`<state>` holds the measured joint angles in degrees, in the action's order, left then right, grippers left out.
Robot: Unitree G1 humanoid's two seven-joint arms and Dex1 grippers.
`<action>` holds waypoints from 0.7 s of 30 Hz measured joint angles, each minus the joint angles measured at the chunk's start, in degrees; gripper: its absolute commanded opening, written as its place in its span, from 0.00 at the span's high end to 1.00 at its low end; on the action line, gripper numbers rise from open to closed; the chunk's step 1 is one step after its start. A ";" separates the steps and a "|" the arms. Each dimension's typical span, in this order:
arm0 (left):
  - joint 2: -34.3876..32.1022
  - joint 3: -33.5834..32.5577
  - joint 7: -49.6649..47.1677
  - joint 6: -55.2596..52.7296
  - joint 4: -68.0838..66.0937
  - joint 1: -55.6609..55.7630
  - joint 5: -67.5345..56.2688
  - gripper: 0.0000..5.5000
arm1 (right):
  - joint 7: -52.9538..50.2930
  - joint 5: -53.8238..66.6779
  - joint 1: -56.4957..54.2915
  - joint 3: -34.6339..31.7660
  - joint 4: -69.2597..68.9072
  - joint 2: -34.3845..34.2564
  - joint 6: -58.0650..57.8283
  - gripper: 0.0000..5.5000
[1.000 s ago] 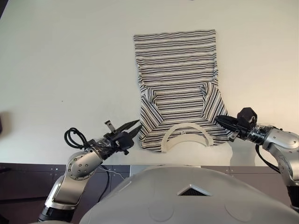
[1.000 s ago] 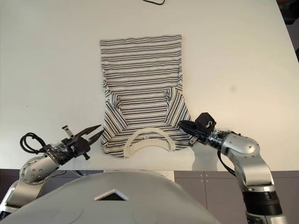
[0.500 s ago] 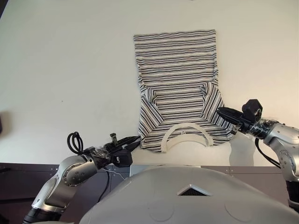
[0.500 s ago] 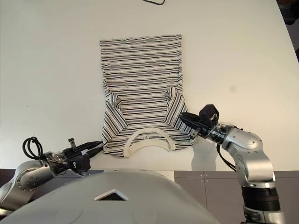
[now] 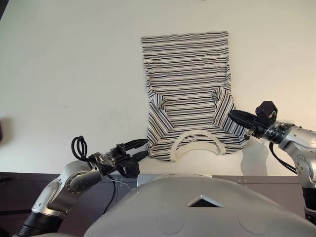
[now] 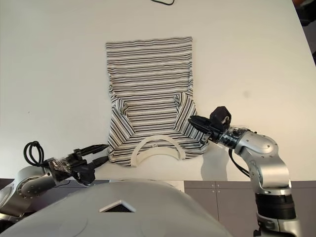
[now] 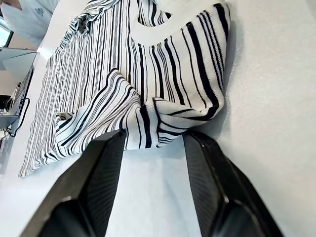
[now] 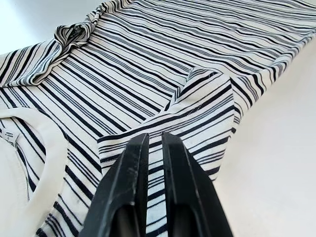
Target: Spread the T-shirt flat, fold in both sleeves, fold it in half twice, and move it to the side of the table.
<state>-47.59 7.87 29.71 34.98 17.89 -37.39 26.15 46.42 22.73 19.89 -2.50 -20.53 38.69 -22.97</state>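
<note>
Item under inspection: one striped T-shirt (image 5: 187, 74), lying flat on the white bench (image 5: 74, 74), roughly central and a little towards the robot's right. The hem is at the far end. The white collar (image 5: 197, 143) faces the near edge of the bench.

Both sleeves are folded in over the body of the shirt: the left sleeve (image 5: 160, 113) and the right sleeve (image 5: 224, 106) lie as slanted panels on either side of the chest. The outline is a narrow rectangle that widens slightly at the shoulders. No further fold is present.

Left jaws: low over the near edge of the bench, just beside the shirt's near-left shoulder corner (image 7: 163, 123). They stand part open. In the left wrist view one dark finger (image 7: 98, 187) lies on each side of that corner, and the cloth sits between the tips (contact with the cloth cannot be confirmed).

Right jaws: over the shirt's near-right shoulder, beside the folded right sleeve. They are drawn nearly together, with only a thin slit between the two fingers (image 8: 131, 182). No cloth is seen between them, and the striped fabric lies underneath.
</note>
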 measured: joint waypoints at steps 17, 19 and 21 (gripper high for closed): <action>-2.15 6.05 0.32 1.78 -2.73 5.78 1.59 0.92 | 0.43 -0.04 -3.34 1.37 -0.09 0.01 -0.49 0.91; -2.64 6.08 0.34 2.16 -2.73 5.99 1.46 0.96 | 0.58 0.09 -3.95 0.65 -0.24 0.11 -0.49 0.91; -2.84 6.01 0.32 2.41 -2.72 6.07 1.32 0.98 | 1.80 0.60 -4.69 -1.01 -0.26 0.88 -0.22 0.86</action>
<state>-50.43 13.88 30.03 37.39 15.17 -31.31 27.47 48.22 23.33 15.21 -3.51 -20.79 39.57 -23.19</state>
